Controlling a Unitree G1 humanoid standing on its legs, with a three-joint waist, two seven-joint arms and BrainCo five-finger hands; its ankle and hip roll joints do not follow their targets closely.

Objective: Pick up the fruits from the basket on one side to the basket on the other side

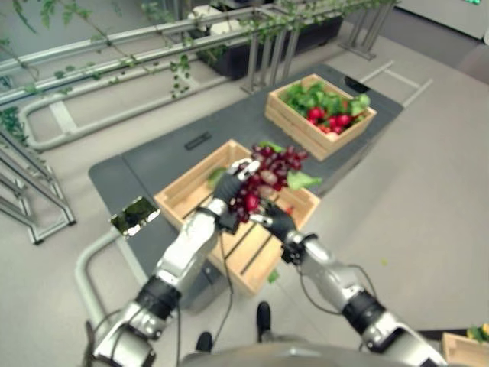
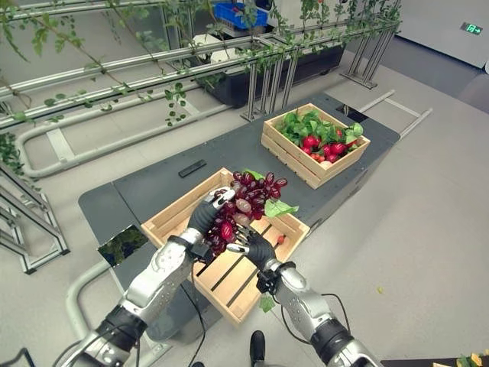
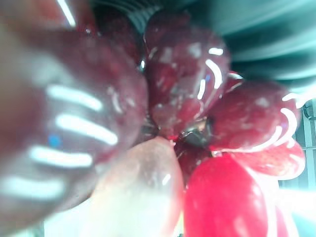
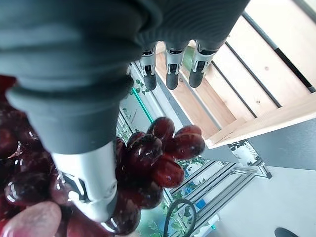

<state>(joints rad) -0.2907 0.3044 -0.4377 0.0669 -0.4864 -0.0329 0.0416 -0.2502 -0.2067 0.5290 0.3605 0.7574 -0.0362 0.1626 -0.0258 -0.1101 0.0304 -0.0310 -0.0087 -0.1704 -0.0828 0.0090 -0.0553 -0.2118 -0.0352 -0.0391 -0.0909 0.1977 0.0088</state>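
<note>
while over near crate, grape bunch between left hand, right hand.

A grey table bears two wooden crates

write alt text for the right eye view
The robot's left hand, with the open right hand next to it, holds a bunch of dark red grapes above the near wooden crate. A far crate holds leafy red produce.

head eyes: look down, share crate | wrists: very close, grapes
</note>
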